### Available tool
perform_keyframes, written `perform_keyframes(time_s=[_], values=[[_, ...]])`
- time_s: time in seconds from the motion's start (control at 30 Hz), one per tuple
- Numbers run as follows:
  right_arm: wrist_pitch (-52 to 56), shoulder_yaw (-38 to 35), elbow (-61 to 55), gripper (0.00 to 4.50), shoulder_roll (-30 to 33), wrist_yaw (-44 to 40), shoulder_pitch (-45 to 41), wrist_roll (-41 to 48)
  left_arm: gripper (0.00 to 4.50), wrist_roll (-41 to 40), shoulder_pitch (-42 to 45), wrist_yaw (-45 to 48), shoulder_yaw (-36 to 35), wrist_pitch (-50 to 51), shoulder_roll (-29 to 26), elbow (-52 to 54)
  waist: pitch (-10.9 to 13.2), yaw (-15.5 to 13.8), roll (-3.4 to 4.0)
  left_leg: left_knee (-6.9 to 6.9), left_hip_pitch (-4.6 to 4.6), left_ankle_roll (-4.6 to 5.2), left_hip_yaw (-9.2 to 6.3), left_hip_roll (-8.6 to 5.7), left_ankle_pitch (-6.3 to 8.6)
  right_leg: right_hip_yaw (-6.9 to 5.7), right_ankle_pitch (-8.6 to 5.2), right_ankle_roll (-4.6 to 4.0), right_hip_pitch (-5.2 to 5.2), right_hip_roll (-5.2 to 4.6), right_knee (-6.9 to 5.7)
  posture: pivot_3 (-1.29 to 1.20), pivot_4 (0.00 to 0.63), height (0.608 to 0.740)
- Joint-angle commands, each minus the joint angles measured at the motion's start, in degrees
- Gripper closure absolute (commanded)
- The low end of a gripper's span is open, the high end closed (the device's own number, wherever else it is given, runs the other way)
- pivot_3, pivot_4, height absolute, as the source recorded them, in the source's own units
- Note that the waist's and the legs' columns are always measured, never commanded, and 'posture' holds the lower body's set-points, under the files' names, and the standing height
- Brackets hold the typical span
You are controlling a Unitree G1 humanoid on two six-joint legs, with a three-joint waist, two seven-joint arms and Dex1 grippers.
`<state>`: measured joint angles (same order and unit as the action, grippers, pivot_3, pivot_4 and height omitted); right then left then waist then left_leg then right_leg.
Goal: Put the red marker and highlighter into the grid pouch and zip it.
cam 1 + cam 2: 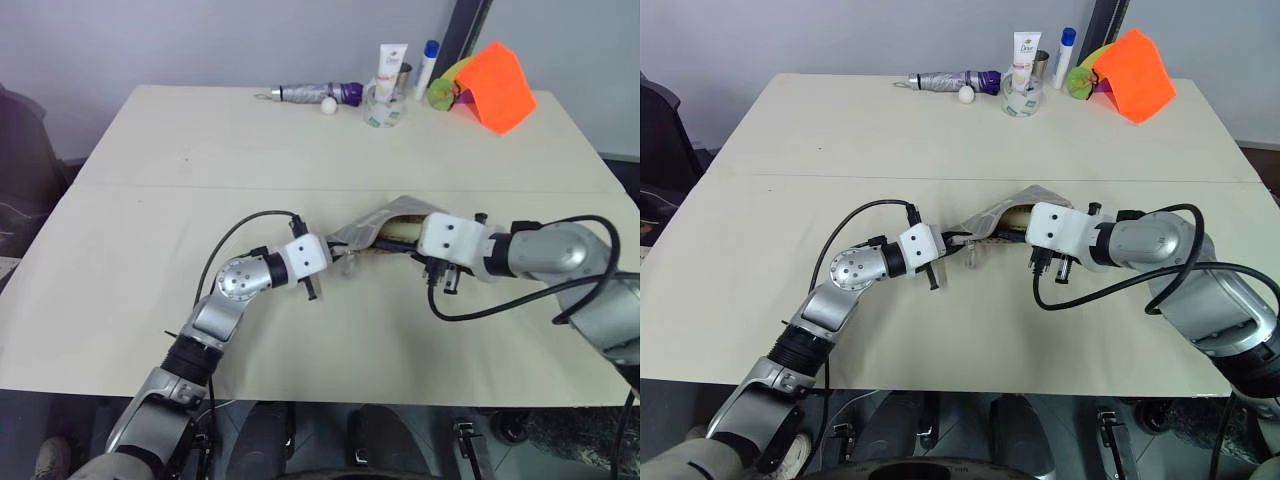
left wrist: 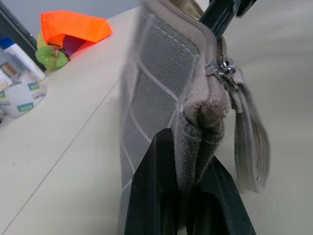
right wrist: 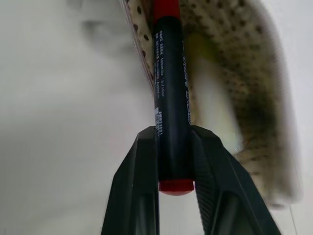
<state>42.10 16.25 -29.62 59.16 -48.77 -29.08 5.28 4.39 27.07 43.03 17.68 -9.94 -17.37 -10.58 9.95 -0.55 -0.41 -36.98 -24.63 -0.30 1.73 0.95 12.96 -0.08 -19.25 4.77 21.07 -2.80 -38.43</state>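
Centrally, the right tool (image 3: 175,161) pinches the red marker (image 3: 172,93) between its two black fingers (image 3: 139,186), the red end of the barrel showing at the finger bases and the red cap pointing into the open mouth of the grid pouch (image 1: 385,228). Inside that mouth, beside the marker, lies a pale-yellow body, the highlighter (image 3: 211,93), against the dotted lining. The left tool (image 2: 188,196) is pressed together on the end seam of the grid pouch, holding it raised on edge above the desk (image 1: 200,150); the zipper pull (image 2: 222,68) sits just past this grip, and a fabric loop (image 2: 252,147) hangs beside it. In the head views the pouch spans the gap between the two tools, near the middle of the desk. Well apart, along the far edge of the desk, stand a folded umbrella (image 1: 310,93), a small white ball (image 1: 328,104), a white tube (image 1: 391,65), a blue-capped white tube (image 1: 427,68), a glass cup (image 1: 383,108) and an orange bag (image 1: 497,88).
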Motion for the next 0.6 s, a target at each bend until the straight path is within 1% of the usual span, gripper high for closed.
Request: perform_keyframes(time_s=[0.03, 0.07, 0.1, 0.13, 0.3, 0.47, 0.53, 0.6], values=[[-1.17, -1.73, -0.73, 1.68, -0.12, -0.05, -1.8, -1.63, 4.5, -0.49, -0.3, 0.61, 0.64, -0.98, 0.17, 2.46, 0.01, -0.14, -0.01, 0.0, 0.0, 0.0, 0.0, 0.0, 0.0, 0.0, 0.0, 0.0, 0.0, -0.01, 0.0, 0.0, 0.15, 0.74], [-1.23, -2.09, -0.58, 1.24, 0.0, -0.07, -1.77, -1.9, 4.5, -0.5, -0.39, 0.67, 0.55, -0.92, 0.12, 2.56, 0.01, -0.11, -0.02, 0.0, -0.01, 0.0, 0.0, 0.0, 0.0, -0.01, 0.0, 0.0, 0.0, -0.01, 0.0, 0.0, 0.15, 0.74], [-1.29, -2.52, -0.45, 0.61, 0.18, -0.05, -1.68, -2.09, 4.5, -0.52, -0.5, 0.7, 0.49, -0.83, 0.1, 2.69, 0.01, -0.09, -0.01, 0.0, -0.01, 0.0, -0.01, 0.0, 0.0, -0.01, 0.0, 0.0, 0.0, -0.02, 0.01, 0.0, 0.15, 0.74], [-1.09, -3.64, -0.1, 0.09, 0.5, 0.04, -1.57, -1.98, 4.5, -0.6, -0.61, 0.73, 0.42, -0.7, 0.07, 2.74, 0.0, -0.05, -0.01, 0.0, -0.01, 0.0, -0.01, 0.0, 0.0, -0.01, 0.0, 0.0, 0.0, -0.02, 0.01, 0.0, 0.15, 0.74], [1.25, -9.81, -0.21, 0.09, 0.45, -0.06, -0.25, 0.41, 4.5, -3.59, -0.85, -0.03, -1.38, 3.38, 1.86, 3.47, 0.0, -0.08, -0.01, 0.0, -0.01, 0.0, 0.0, 0.0, 0.0, -0.01, 0.0, 0.0, 0.0, -0.03, 0.0, 0.0, 0.15, 0.74], [6.88, -17.69, -2.12, 0.09, -0.98, 0.04, 2.05, 5.61, 4.5, -10.21, 1.01, -5.17, -7.14, 14.16, 7.36, 4.25, 0.01, -0.12, -0.02, -0.02, -0.02, 0.01, -0.01, -0.01, 0.0, -0.01, 0.01, 0.01, -0.02, -0.03, 0.0, 0.0, 0.15, 0.74], [11.15, -20.27, -4.07, 0.09, -4.03, 0.89, 2.63, 9.57, 4.5, -13.65, 2.34, -8.11, -9.92, 18.38, 10.57, 4.73, 0.01, -0.09, -0.03, -0.02, -0.02, 0.01, -0.01, -0.01, 0.0, -0.02, 0.01, 0.01, -0.03, -0.02, -0.01, 0.0, 0.15, 0.74], [14.85, -21.4, -6.16, 0.09, -9.01, 2.68, 2.75, 13.4, 4.5, -16.6, 3.5, -10.09, -11.79, 21.93, 13.43, 5.28, 0.01, 0.07, -0.04, -0.02, -0.02, 0.01, -0.01, 0.0, 0.0, -0.03, 0.01, 0.02, -0.02, 0.01, -0.02, 0.0, 0.15, 0.74]])
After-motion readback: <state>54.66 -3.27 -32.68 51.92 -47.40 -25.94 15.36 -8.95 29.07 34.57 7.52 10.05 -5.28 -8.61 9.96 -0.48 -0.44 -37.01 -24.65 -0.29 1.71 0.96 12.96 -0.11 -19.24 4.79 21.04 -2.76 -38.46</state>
